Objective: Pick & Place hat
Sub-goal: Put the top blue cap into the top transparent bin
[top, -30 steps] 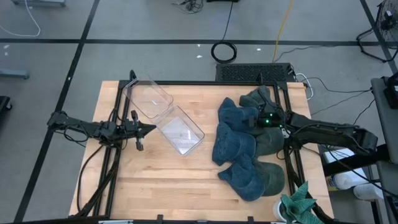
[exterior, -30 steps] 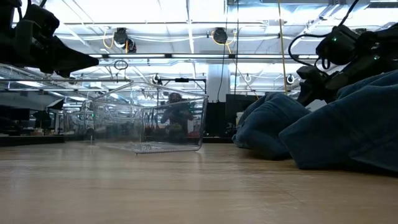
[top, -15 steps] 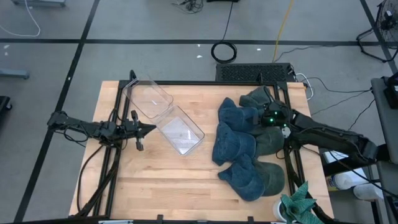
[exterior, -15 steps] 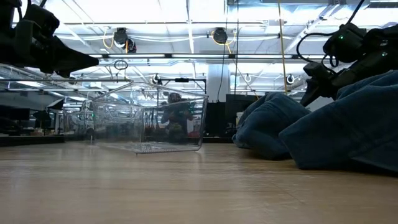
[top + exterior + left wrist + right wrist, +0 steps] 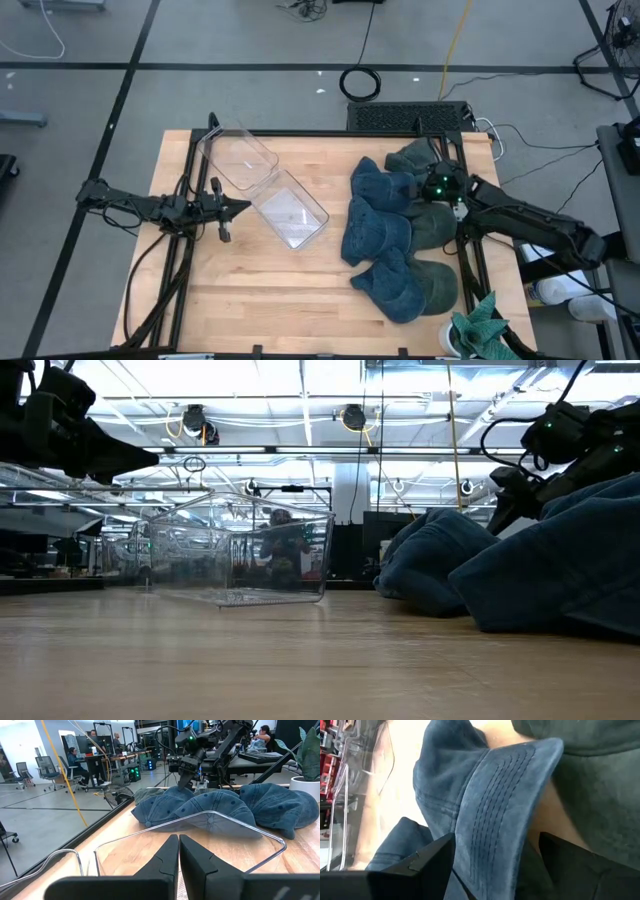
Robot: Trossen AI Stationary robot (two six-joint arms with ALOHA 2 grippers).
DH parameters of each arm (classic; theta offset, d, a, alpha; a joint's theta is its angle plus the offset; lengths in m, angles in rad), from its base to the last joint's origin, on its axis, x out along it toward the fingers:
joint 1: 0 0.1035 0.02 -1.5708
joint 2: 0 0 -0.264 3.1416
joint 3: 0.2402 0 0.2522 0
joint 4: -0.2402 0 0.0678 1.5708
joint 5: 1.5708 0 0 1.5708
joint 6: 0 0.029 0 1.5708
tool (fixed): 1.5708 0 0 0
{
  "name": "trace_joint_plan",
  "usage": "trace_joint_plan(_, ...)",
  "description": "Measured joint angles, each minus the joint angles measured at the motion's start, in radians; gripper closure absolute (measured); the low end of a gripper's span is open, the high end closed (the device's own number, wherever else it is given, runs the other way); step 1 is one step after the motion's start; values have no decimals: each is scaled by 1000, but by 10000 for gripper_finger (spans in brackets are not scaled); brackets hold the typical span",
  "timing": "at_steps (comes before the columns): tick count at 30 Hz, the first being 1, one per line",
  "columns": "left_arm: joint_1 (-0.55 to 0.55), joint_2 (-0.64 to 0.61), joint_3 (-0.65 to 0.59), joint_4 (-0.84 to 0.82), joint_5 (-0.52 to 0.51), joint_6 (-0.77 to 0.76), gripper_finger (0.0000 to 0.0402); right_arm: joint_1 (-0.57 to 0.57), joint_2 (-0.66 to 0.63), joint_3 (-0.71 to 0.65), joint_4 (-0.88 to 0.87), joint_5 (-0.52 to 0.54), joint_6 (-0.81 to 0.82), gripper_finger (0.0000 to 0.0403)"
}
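Observation:
Several blue and dark green hats lie in a heap on the right half of the table. A blue hat lies at the heap's far left, its brim showing in the right wrist view. My right gripper hovers open over that hat, one finger on either side of the brim and apart from it. My left gripper is shut and level at the table's left, pointing at the clear box; nothing is between its fingers.
A clear plastic box lies with its hinged lid open at the table's middle left. A black frame rail runs along the table's left and right sides. A potted green plant stands at the near right corner. Bare wood lies at the near left.
My right gripper has drawn back a little toward the table's far right corner, over the hats, and stays open. The hats lie as before.

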Motion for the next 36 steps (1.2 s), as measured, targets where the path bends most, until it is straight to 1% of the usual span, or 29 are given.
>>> trace_joint_plan(2, 0, 0, 0, 0, 0, 0, 380, -8, -11, 0, 0, -3, 2, 129)
trace_joint_plan(7, 0, 0, 0, 0, 0, 0, 380, -18, -34, 0, -7, -77, 46, 129)
trace_joint_plan(11, 0, 0, 0, 0, 0, 0, 380, -21, -32, 0, -36, -106, 80, 129)
trace_joint_plan(17, 0, 0, 0, 0, 0, 0, 380, -21, -32, 0, -68, -98, 71, 129)
trace_joint_plan(21, 0, 0, 0, 0, 0, 0, 380, -21, -33, 0, -64, -49, 69, 129)
trace_joint_plan(26, 0, 0, 0, 0, 0, 0, 380, -21, -33, 0, -57, -44, 56, 129)
trace_joint_plan(29, 0, 0, 0, 0, 0, 0, 380, -21, -33, 0, -58, -17, 53, 129)
trace_joint_plan(36, 0, 0, 0, 0, 0, 0, 380, -22, -33, 0, -58, -21, 45, 129)
